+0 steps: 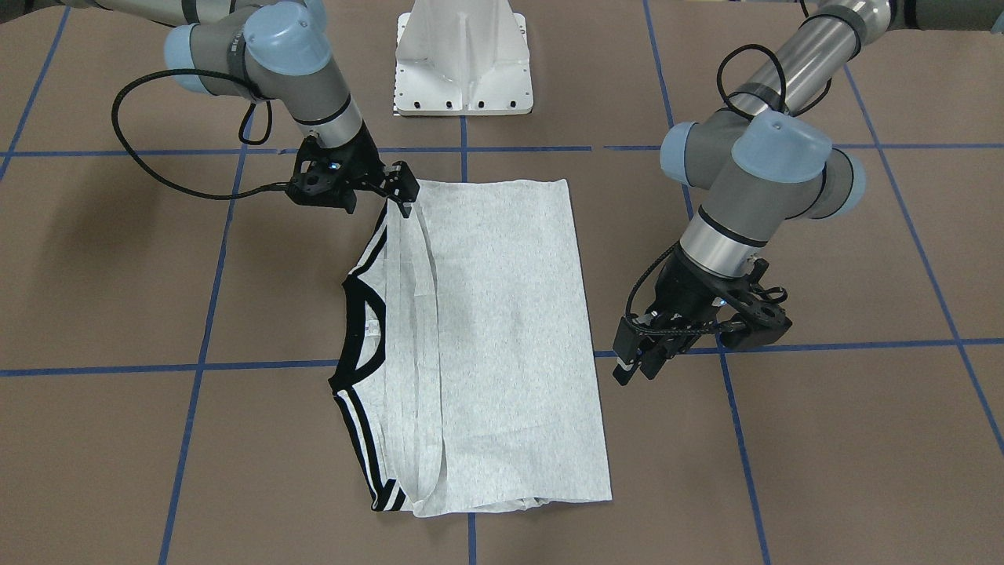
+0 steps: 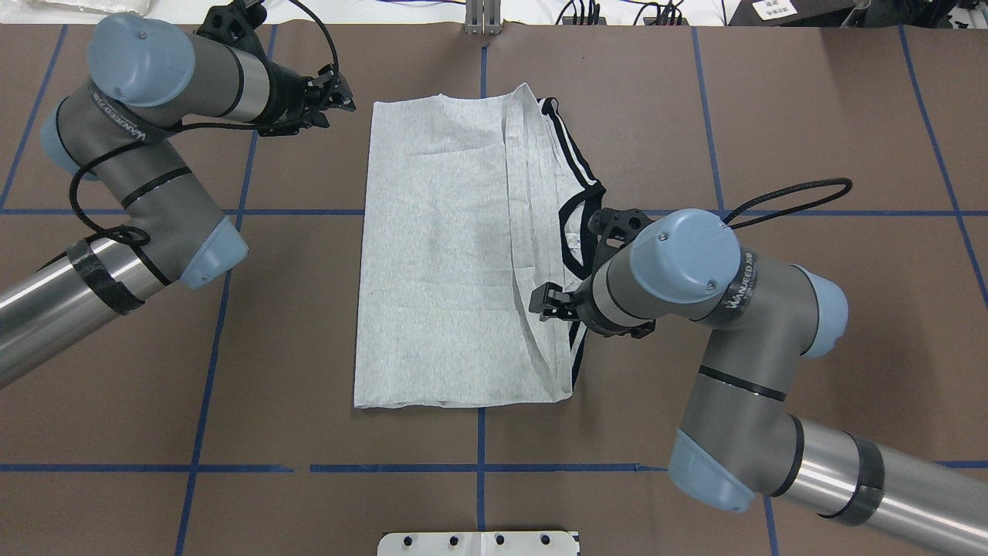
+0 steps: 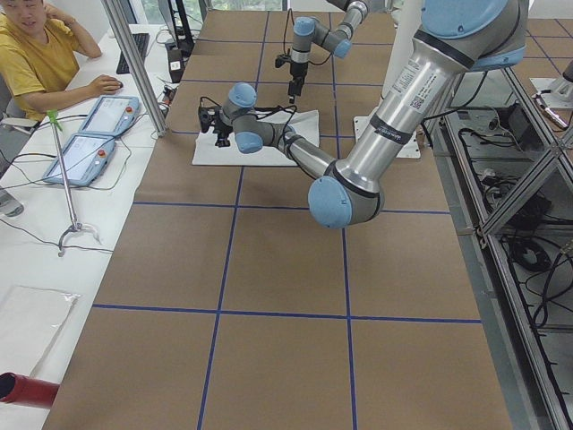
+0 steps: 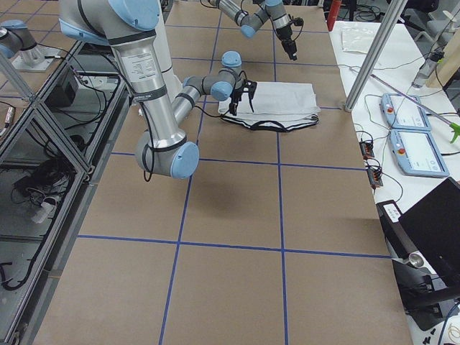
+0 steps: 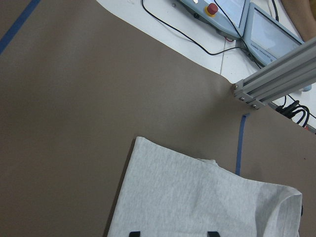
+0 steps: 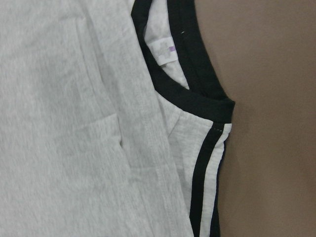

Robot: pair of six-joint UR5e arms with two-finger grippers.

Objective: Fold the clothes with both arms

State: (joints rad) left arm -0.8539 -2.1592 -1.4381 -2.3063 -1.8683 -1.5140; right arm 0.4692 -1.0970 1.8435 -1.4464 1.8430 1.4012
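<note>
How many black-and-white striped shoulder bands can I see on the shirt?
2. One striped band lies on the shirt edge beside the right gripper; the other is at the collar opposite end. Folded layers may hide more.

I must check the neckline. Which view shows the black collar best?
The right wrist-mounted view: the black collar is close and sharp, label visible. Front-facing shows it whole but small; overhead, the right arm hides part; exterior right shows it tiny; the others miss it.

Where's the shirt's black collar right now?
In the front-facing view, the black collar sits midway along the T-shirt's left edge, on the robot's right side, nearer the camera than the right gripper.
</note>
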